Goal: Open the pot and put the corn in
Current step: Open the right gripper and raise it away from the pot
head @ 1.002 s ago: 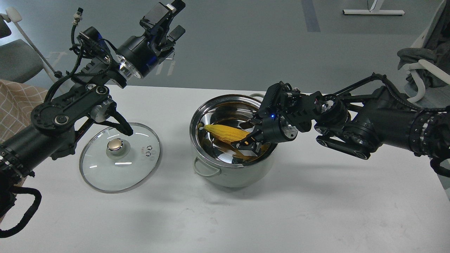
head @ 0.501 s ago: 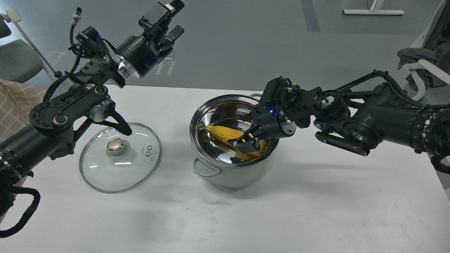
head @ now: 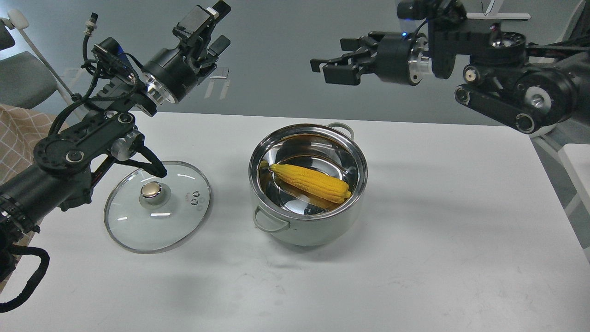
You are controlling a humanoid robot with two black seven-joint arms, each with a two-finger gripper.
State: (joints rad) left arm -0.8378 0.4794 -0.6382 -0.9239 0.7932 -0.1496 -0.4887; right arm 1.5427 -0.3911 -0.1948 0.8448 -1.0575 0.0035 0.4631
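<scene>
The pale grey-green pot (head: 308,230) stands open in the middle of the white table. The yellow corn (head: 311,182) lies inside it, on the shiny steel bottom, tip to the left. The glass lid (head: 156,207) with its brass knob lies flat on the table to the pot's left. My right gripper (head: 327,69) is open and empty, raised high above and behind the pot. My left gripper (head: 214,25) is open and empty, raised high at the back left, above the lid.
The white table (head: 438,221) ends at its right edge near the frame's right side. A chair with a checked cloth (head: 18,133) stands at the far left. The grey floor lies beyond the table's back edge.
My right gripper has let go of the corn and risen out of the pot to high above it. The corn now lies in the pot. The left arm has shifted slightly left.
</scene>
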